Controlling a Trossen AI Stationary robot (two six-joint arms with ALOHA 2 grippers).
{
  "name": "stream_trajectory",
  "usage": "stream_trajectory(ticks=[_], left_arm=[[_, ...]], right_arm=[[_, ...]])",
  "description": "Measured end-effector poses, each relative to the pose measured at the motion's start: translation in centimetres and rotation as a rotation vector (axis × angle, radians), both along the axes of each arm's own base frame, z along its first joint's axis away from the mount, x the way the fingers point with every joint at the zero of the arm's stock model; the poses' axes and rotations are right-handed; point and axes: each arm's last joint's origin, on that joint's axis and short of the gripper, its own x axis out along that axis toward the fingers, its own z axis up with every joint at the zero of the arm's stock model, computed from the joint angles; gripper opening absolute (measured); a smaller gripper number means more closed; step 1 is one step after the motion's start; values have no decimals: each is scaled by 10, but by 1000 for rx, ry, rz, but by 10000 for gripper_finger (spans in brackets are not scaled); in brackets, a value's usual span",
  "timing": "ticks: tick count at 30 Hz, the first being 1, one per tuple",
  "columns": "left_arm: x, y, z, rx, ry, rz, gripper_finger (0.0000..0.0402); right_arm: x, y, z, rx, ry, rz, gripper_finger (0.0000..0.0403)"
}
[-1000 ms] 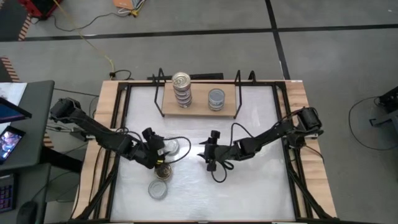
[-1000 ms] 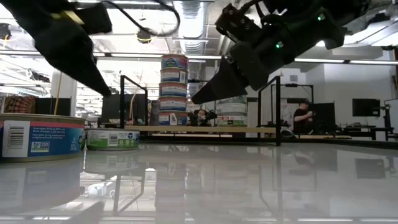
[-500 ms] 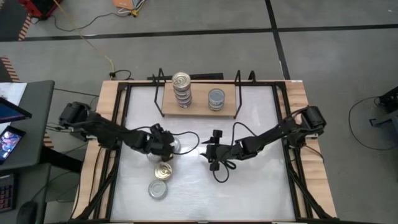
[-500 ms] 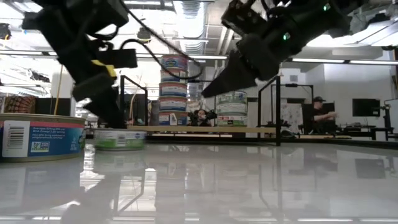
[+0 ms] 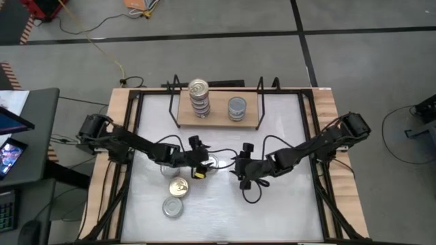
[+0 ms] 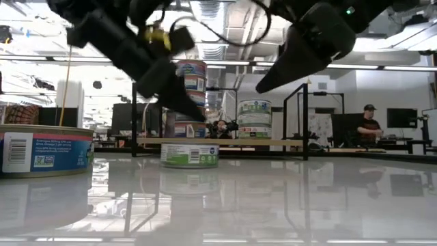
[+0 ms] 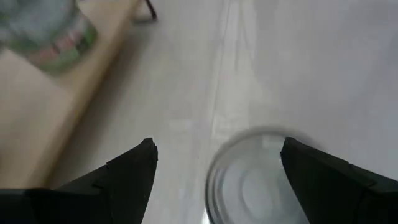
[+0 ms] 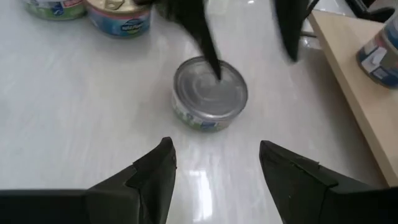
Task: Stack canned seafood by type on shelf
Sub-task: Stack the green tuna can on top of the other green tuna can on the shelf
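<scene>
A silver-topped tin (image 8: 209,93) stands flat on the white table, about midway between the two arms. My left gripper (image 7: 214,155) hovers open just above it, tilted down, one finger (image 8: 208,46) over the lid and the other (image 8: 287,31) past its rim. My right gripper (image 8: 214,165) is open too, a short way off toward the table's right, pointing at the same tin. On the shelf (image 5: 218,117) stand a tall stack of gold-topped tins (image 5: 198,99) and a shorter silver-topped stack (image 5: 236,107).
A gold-topped tin (image 5: 178,186) and a silver-topped tin (image 5: 173,207) stand on the table near the front left. Black wire frames (image 5: 176,102) close the shelf's ends. The right half of the table (image 5: 286,204) is bare.
My left gripper has swung from the gold-topped tin at the front left toward the table's middle and rolled, staying open. The silver-topped tin has slid along the table toward the right with it. My right gripper has drawn back toward the right edge and risen a little.
</scene>
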Motion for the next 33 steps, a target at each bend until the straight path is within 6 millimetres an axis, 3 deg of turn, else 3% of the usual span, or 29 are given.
stream_trajectory(ticks=[4,10,14,20,24,33], left_arm=[[-8,-2,29,19,-67,-32,329],[-27,-3,51,-37,-68,-47,329],[-39,-9,49,-78,-109,-98,329],[-56,-11,26,-169,-252,-178,329],[-68,-6,16,-185,-258,-135,329],[-77,-2,26,-185,-307,-39,329]], right_arm=[[1,8,-6,-15,8,33,259],[26,22,-42,-185,-36,171,220],[40,23,-48,-233,-34,159,180],[58,24,-49,-295,-22,189,138],[69,24,-53,-321,5,223,133],[77,8,-60,-328,96,185,130]])
